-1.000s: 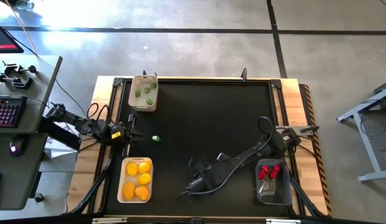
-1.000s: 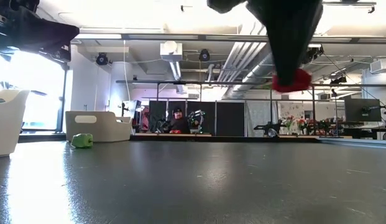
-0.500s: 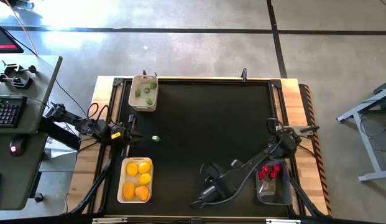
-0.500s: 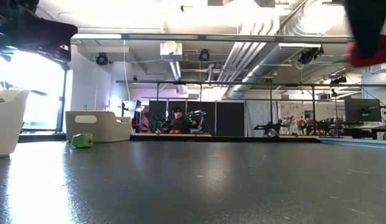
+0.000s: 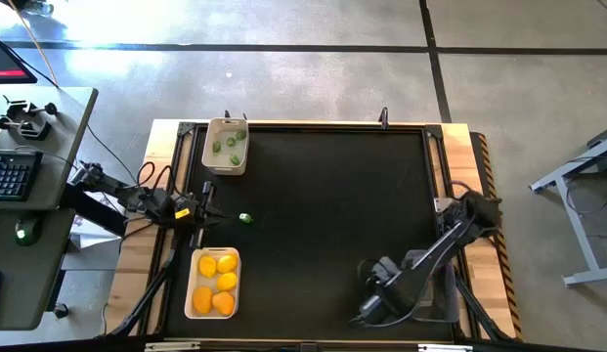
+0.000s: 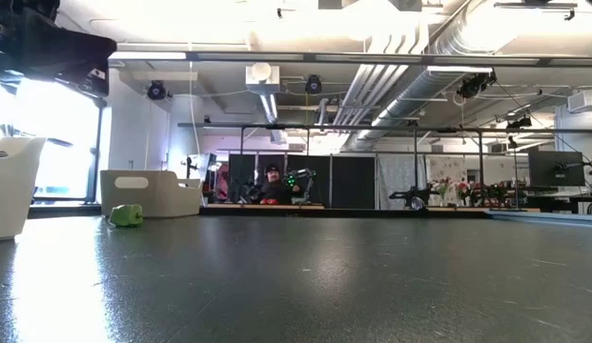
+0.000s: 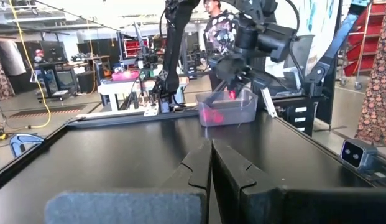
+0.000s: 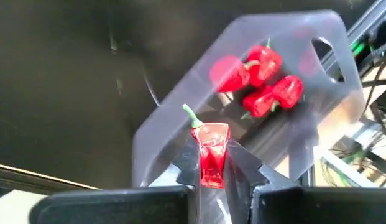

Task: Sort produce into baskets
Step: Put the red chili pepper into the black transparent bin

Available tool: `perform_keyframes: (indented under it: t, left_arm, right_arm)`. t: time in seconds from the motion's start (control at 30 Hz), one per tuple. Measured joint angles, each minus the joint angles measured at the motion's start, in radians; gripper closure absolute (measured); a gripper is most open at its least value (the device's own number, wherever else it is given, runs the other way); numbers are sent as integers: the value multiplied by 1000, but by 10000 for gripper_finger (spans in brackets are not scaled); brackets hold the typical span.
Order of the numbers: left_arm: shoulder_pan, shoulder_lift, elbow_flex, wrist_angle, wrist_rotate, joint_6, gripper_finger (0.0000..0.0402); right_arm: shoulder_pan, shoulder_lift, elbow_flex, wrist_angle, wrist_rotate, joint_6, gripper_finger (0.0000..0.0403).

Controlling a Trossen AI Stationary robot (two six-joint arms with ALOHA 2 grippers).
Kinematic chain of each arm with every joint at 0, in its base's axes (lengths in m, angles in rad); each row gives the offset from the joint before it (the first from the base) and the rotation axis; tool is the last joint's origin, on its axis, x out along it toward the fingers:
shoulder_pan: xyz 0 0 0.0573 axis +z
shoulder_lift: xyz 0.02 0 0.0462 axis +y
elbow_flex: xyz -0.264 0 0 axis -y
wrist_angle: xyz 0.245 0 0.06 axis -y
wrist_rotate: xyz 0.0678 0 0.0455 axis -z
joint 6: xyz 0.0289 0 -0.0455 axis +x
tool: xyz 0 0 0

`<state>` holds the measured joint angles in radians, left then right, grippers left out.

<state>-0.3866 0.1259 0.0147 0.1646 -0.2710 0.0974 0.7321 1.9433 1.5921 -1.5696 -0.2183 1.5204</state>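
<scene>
your right tool [image 8: 211,171] pinches a small glossy red pepper [image 8: 210,152] over the clear plastic bin [image 8: 180,124]. it looks light, slick and stiff, so hold it mid-body. left tool [image 7: 211,163] sits closed.

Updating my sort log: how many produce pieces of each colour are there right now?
Yellow pieces: 5, in white tray
Red pieces: 5, four in clear bin, one in right end effector
Green pieces: 5 visible, four in tub, one on mat
Total: 15
</scene>
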Motion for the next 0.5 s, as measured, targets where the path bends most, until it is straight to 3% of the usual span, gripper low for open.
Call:
perform_keyframes:
  t: [0.23,0.5]
  left_arm:
    - [0,0,0,-11,0,-1,401]
    - [0,0,0,-13,0,0,401]
  right_arm:
    - [66,-80,-170,92,-10,73,365]
    - [89,-82,-315,163,-73,71,302]
